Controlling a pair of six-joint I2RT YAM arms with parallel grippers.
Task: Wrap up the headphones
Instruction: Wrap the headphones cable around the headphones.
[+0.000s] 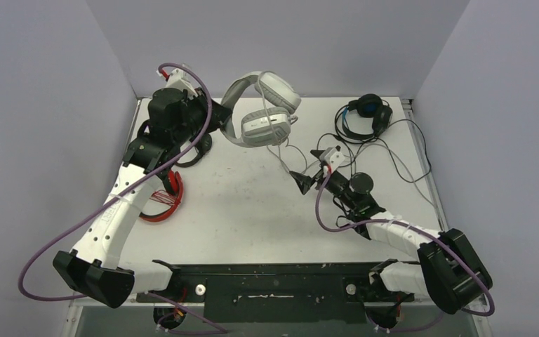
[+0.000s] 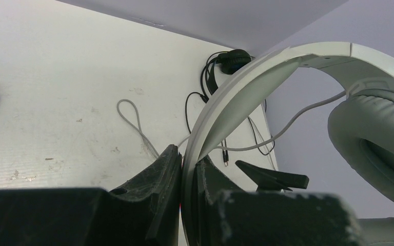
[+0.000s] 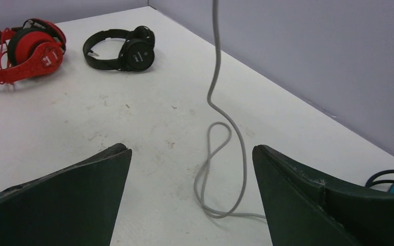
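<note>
Closest to my left wrist camera, the left jaws are pinched narrow on the headband of the white-grey headset point(image 2: 228, 102), one finger on each side of the band. The band arcs up and to the right from the grip. A padded grey ear cup hangs at the right edge of that view.

From above, the left arm point(image 1: 123, 203) runs from its base at the near left corner to the rear left of the bench point(image 1: 253, 210). Its wrist is turned toward the middle, so the headset sits at the rear centre with both cups pointing right.

The headset's grey cable point(image 3: 216, 41) drops to the bench and lies there in a loose loop.

The right jaws stand wide apart, well above the bench, with nothing between them. The cable loop lies on the surface just ahead of the gap.

The right arm point(image 1: 400, 235) stretches from the near right corner, with its forearm angled in toward the bench centre.

The red headset point(image 3: 31, 51) lies at the left side of the bench, with the small black headset point(image 3: 133, 51) just beside it. The black-and-blue headset point(image 1: 368, 116) rests at the rear right among its own dark cable, well apart from both jaws.
</note>
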